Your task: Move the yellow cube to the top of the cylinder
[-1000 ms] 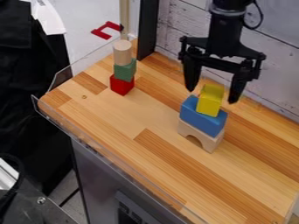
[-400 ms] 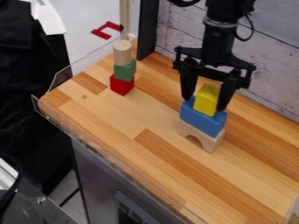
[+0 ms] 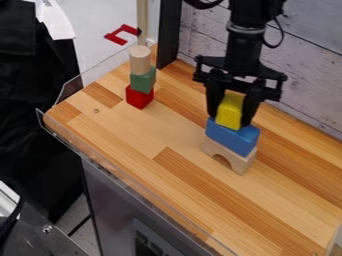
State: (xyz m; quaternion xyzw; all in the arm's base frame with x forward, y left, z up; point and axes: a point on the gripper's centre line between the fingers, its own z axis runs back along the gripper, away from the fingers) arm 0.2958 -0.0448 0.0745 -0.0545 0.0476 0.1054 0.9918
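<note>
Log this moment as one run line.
gripper: closed on yellow cube | cube: at blue block's top | cylinder: on green block | placement: pending

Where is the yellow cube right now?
In the camera view, the yellow cube is right of centre, between the fingers of the tool, directly above the blue block that lies on the wooden arch.

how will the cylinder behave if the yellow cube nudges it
The cylinder looks like rigid bare wood, so probably light and unlikely to deform. Standing upright atop the green block, it could likely topple, then roll on its curved side.
</note>
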